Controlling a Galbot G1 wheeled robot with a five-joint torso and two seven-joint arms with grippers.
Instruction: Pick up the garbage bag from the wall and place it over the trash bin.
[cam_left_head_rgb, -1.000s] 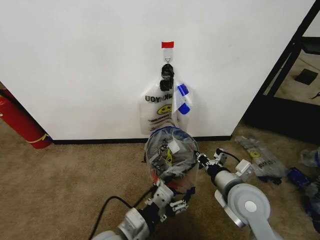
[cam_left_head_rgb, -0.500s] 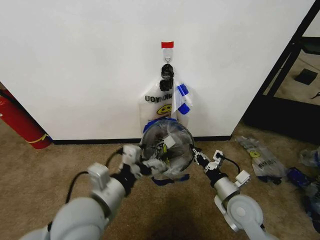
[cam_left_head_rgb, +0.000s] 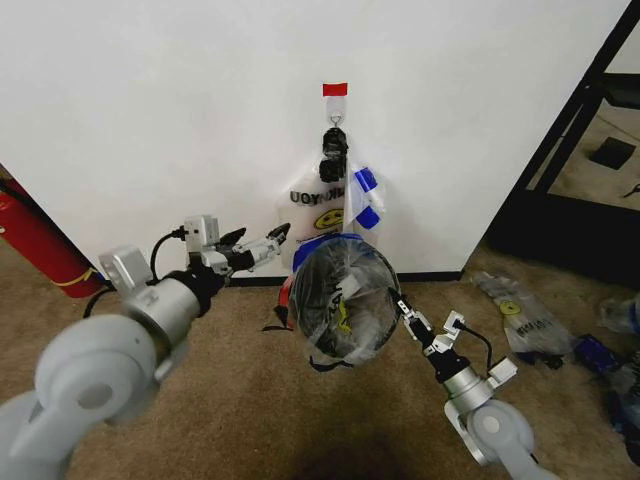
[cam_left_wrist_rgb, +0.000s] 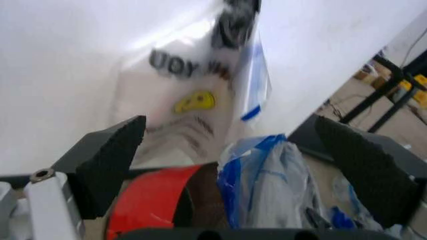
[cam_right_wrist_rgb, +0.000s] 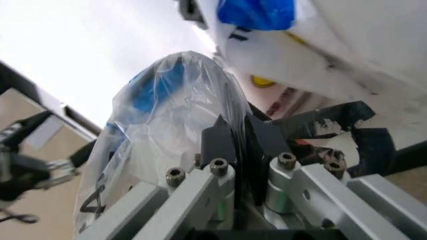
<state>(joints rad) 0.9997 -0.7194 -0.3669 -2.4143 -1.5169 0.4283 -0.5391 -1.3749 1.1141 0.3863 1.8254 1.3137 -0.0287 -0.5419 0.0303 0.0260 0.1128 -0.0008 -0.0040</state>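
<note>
The garbage bag (cam_left_head_rgb: 343, 298) lay stretched over the trash bin (cam_left_head_rgb: 288, 300), which stood on the carpet close to the wall (cam_left_head_rgb: 150, 120), just below other smiley bags (cam_left_head_rgb: 325, 215) hanging from a hook (cam_left_head_rgb: 335, 125). The right hand (cam_left_head_rgb: 402, 311) was clenched on the bag's right rim. The left hand (cam_left_head_rgb: 272, 240) hovered released, fingers spread, left of the bin near the wall.

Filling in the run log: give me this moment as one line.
left tool: open, raised beside bag | right tool: shut on garbage bag | bag: spread over trash bin | wall: more bags on hook
</note>
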